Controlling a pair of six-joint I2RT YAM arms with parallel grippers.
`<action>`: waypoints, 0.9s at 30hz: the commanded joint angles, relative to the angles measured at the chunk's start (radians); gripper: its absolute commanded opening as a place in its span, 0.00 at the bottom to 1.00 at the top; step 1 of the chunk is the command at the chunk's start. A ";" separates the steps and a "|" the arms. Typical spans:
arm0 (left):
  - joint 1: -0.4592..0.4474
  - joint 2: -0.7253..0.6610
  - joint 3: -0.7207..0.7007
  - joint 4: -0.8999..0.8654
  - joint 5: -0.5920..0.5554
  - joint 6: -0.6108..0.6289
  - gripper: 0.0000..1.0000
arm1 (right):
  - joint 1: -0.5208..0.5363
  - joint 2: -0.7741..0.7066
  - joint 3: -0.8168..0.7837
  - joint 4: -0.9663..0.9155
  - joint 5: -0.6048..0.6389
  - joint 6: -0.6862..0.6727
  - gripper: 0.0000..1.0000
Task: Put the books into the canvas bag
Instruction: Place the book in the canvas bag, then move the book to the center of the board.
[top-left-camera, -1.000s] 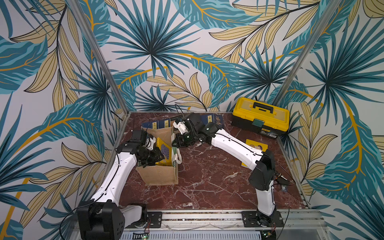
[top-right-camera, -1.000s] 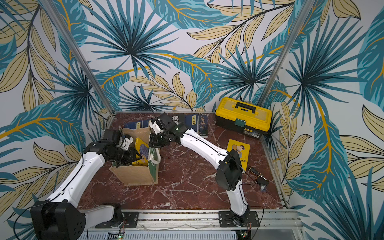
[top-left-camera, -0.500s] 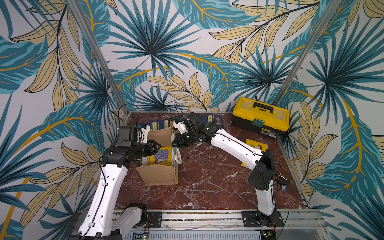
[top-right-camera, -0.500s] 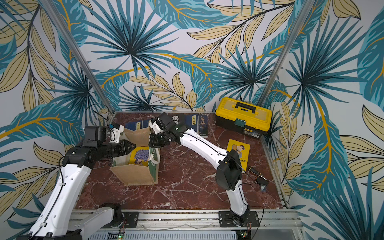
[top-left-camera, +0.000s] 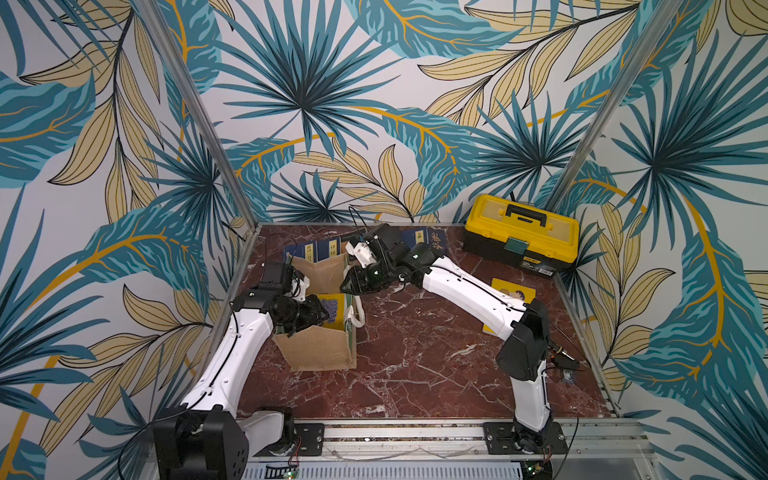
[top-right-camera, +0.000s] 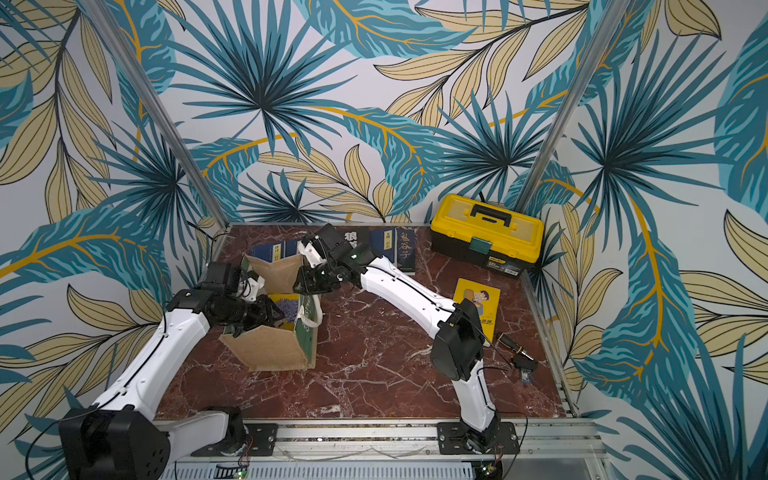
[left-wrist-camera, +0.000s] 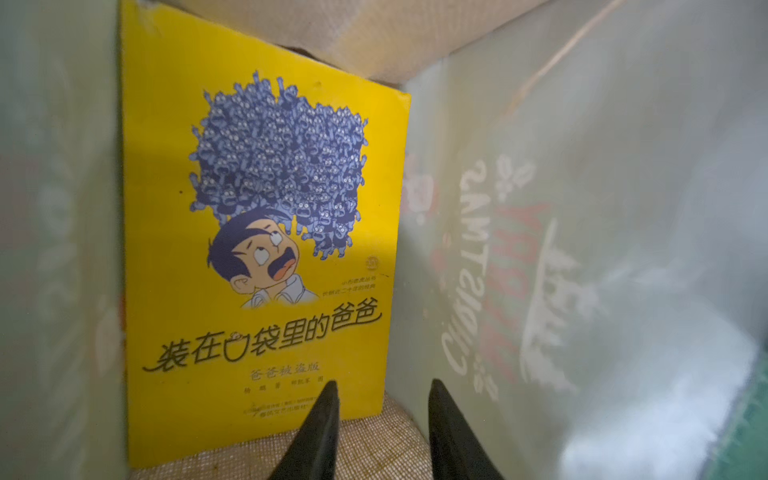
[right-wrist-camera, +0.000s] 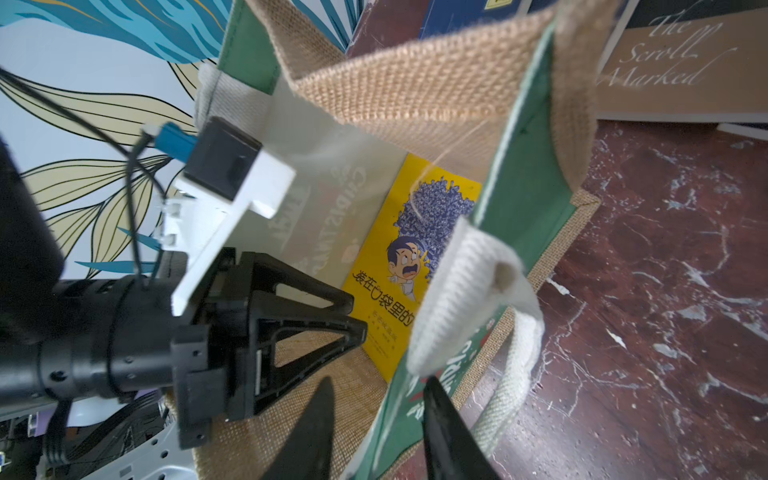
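Note:
The canvas bag (top-left-camera: 320, 349) (top-right-camera: 270, 349) stands open at the table's left. A bright yellow book (top-left-camera: 336, 309) (top-right-camera: 286, 307) (left-wrist-camera: 257, 249) (right-wrist-camera: 415, 249) lies face up inside it. My left gripper (top-left-camera: 320, 316) (top-right-camera: 274, 318) (left-wrist-camera: 382, 384) (right-wrist-camera: 359, 316) reaches into the bag's mouth, open, with nothing between its fingers. My right gripper (top-left-camera: 345, 286) (top-right-camera: 297, 286) (right-wrist-camera: 378, 380) is open at the bag's far right corner, jaws either side of the green side panel's rim. Navy books (top-left-camera: 316, 249) (top-right-camera: 399, 249) lie behind the bag. Another yellow book (top-left-camera: 511, 295) (top-right-camera: 478, 303) lies under the right arm.
A yellow-and-black toolbox (top-left-camera: 521, 232) (top-right-camera: 486, 232) stands at the back right. A brown book (right-wrist-camera: 673, 62) lies just behind the bag. A small dark tool (top-left-camera: 561, 361) lies by the right edge. The bag's white handle (right-wrist-camera: 478, 266) hangs beside my right fingers.
The left arm pulled out of the bag to the left, then came back into its mouth. The yellow book went from upright to lying flat. The right gripper opened off the bag's rim.

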 joint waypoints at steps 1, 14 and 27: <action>0.002 -0.068 0.072 0.020 -0.022 -0.010 0.38 | -0.050 -0.051 0.011 -0.083 0.052 -0.042 0.47; -0.377 0.000 0.439 0.025 -0.320 -0.078 0.37 | -0.450 -0.384 -0.442 -0.150 0.435 -0.091 0.71; -0.770 0.497 0.636 0.276 -0.425 -0.133 0.47 | -0.933 -0.419 -0.803 0.062 0.582 -0.016 0.77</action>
